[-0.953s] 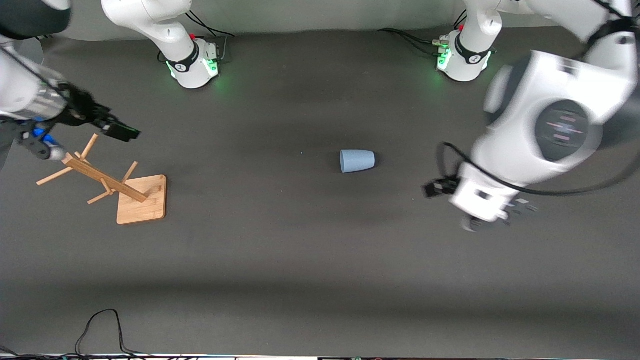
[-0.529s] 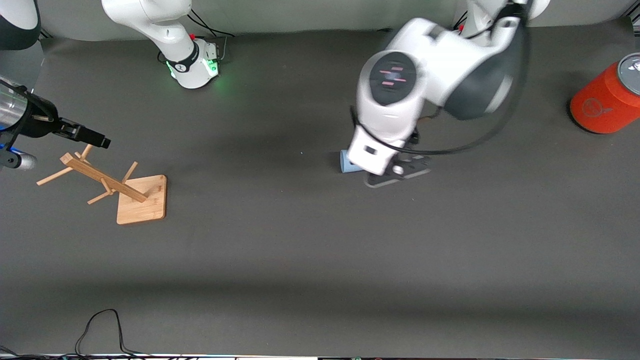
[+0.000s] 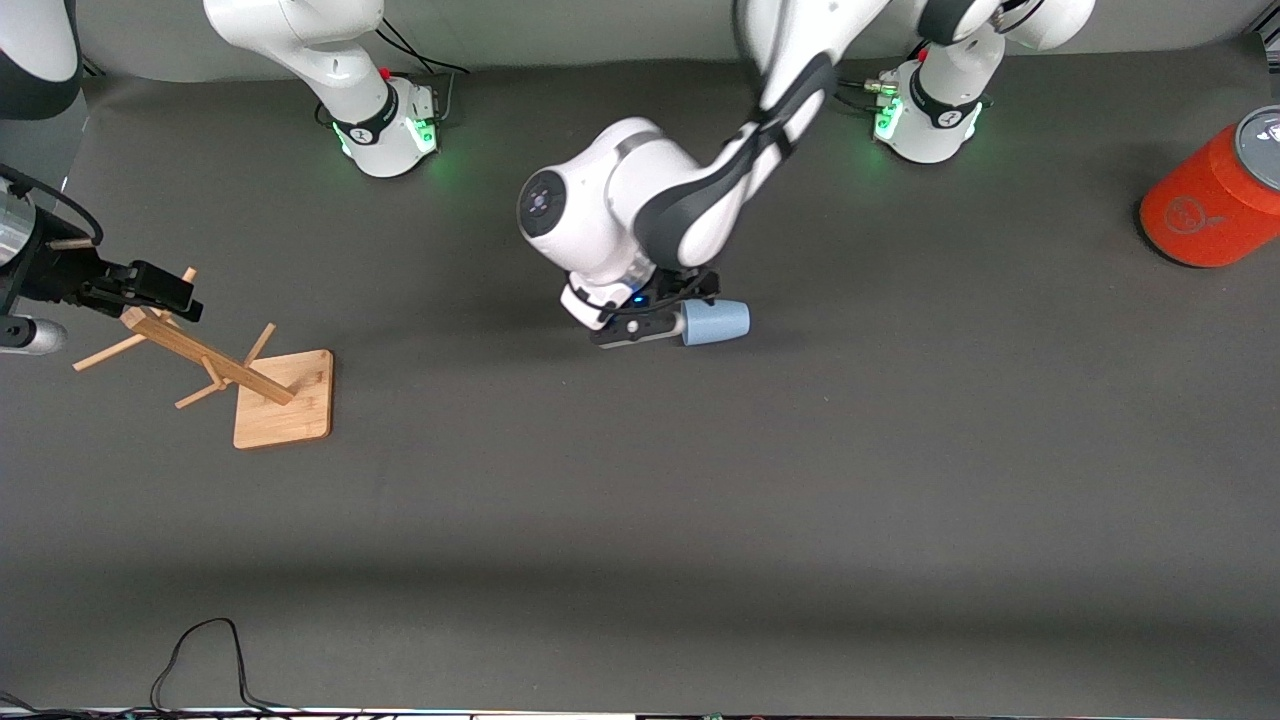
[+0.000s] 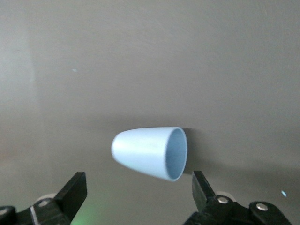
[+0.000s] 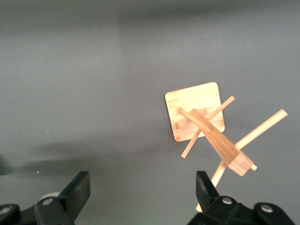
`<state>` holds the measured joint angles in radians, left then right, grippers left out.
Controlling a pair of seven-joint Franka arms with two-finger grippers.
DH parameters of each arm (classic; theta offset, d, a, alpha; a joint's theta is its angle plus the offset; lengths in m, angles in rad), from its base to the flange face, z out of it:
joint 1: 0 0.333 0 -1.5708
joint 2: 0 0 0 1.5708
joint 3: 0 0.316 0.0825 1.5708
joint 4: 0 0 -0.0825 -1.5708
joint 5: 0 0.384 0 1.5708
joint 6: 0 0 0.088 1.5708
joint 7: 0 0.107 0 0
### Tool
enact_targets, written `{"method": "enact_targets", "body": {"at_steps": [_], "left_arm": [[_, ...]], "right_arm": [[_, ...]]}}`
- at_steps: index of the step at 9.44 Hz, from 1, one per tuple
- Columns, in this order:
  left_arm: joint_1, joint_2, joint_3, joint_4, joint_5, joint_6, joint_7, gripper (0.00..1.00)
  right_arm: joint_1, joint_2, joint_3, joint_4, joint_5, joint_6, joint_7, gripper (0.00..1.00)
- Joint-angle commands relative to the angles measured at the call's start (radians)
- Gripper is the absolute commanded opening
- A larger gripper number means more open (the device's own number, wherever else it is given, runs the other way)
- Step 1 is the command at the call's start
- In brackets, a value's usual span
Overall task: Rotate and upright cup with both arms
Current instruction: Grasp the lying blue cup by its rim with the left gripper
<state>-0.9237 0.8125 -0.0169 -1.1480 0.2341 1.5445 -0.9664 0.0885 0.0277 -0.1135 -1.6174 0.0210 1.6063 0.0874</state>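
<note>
Lying sideways, cup shows no lettering.

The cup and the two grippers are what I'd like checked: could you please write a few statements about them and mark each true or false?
1. The cup lies on its side on the table. True.
2. The left gripper holds the cup off the table. False: its jaws are open and the cup rests on the table beside it.
3. The right gripper is over the wooden rack. True.
4. The orange can stands touching the cup. False: it is well apart, at the left arm's end of the table.
5. The right gripper is shut. False: it is open.
</note>
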Motion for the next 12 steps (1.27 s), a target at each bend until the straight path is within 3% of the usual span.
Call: {"method": "enact_targets", "body": {"at_steps": [1,3,7,8,9,10,11,12], "left_arm": [[-0.033,0.059,0.018,0.028,0.05,-0.003,0.044,0.99],[-0.067,0.089,0.015,0.011,0.172,-0.018,0.162,0.97],[-0.083,0.123,0.015,-0.053,0.241,-0.009,0.215,0.95],[-0.081,0.135,0.018,-0.053,0.243,-0.009,0.239,0.85],[-0.08,0.142,0.018,-0.053,0.243,-0.011,0.25,0.54],[-0.076,0.142,0.018,-0.053,0.243,-0.011,0.268,0.1],[-0.076,0.14,0.018,-0.05,0.241,-0.014,0.273,0.0],[-0.076,0.134,0.018,-0.05,0.241,-0.02,0.275,0.0]], "right_arm": [[-0.057,0.006,0.027,-0.001,-0.009,0.018,-0.034,1.0],[-0.111,0.005,0.082,-0.001,-0.009,0.02,-0.035,1.0],[-0.118,0.003,0.083,-0.001,-0.009,0.041,-0.11,1.0],[-0.118,0.004,0.083,-0.002,-0.009,0.04,-0.11,1.0],[-0.116,0.004,0.083,-0.004,-0.009,0.037,-0.109,1.0],[-0.115,0.004,0.083,-0.002,-0.009,0.037,-0.107,1.0],[-0.115,0.003,0.083,-0.002,-0.009,0.034,-0.109,1.0],[-0.113,0.004,0.083,-0.002,-0.009,0.035,-0.11,1.0]]}}
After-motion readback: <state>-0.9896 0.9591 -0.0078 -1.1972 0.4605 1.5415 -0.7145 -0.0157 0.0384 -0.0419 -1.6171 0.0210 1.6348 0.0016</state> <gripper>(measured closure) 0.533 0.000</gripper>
